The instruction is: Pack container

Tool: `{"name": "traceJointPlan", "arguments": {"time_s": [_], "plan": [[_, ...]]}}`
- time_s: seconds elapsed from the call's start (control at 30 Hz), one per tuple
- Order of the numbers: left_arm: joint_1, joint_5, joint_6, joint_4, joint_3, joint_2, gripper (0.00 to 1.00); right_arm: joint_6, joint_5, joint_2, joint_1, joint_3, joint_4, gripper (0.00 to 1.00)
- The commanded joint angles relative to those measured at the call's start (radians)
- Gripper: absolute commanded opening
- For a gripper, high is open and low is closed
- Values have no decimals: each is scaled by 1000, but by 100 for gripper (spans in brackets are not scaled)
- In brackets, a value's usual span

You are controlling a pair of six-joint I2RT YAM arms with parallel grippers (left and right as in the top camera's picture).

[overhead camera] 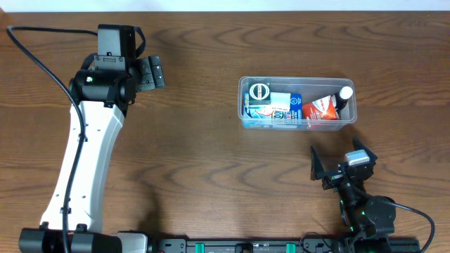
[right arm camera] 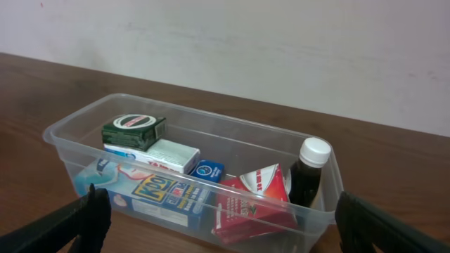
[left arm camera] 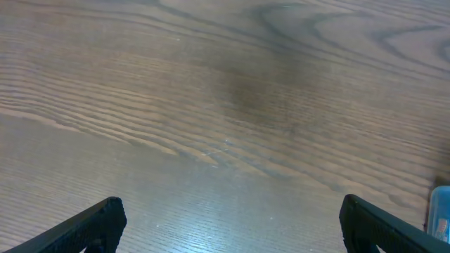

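**Packed tub right of centre, both pincers spread and empty**

The container (overhead camera: 295, 79) sits on the table (overhead camera: 197, 161) right of centre, its long side running left to right. A wide stretch of bare wood separates it from the left gripper (overhead camera: 151, 73), which is well apart near the far left. The right gripper (overhead camera: 339, 159) hovers just on the near side of the tub, not touching it, pointing at its long wall.

From overhead the tub's contents read as a flat row: a green box (overhead camera: 259, 91), a blue-and-white box (overhead camera: 274, 109), a red box (overhead camera: 320, 109) and a dark bottle (overhead camera: 344, 94) with a white cap at the right end. The right wrist view adds depth: the green box lies on top of a white box (right arm camera: 169, 154), the bottle stands upright, and a pale wall (right arm camera: 246, 42) rises behind the table's far edge.

Both wrist views show the fingers spread wide with nothing between them (only the tips enter the lower corners). The left wrist view shows only wood grain, plus a blue sliver (left arm camera: 441, 211) cut off at the right edge, too little to identify.
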Motion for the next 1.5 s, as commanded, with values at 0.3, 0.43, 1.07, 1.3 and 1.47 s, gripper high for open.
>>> {"name": "traceJointPlan", "arguments": {"time_s": [0.3, 0.43, 1.07, 1.3, 1.47], "plan": [[3, -8, 6, -3, -3, 2, 98, -17, 13, -11, -4, -6, 0, 99], [3, -8, 6, -3, -3, 2, 98, -17, 13, -11, -4, -6, 0, 99], [2, -8, 6, -7, -115, -178, 98, -17, 13, -11, -4, -6, 0, 99], [2, 14, 5, -14, -420, -539, 98, -17, 13, -11, -4, -6, 0, 99], [2, 33, 5, 56, -712, -836, 98, -17, 13, -11, -4, -6, 0, 99]]}}
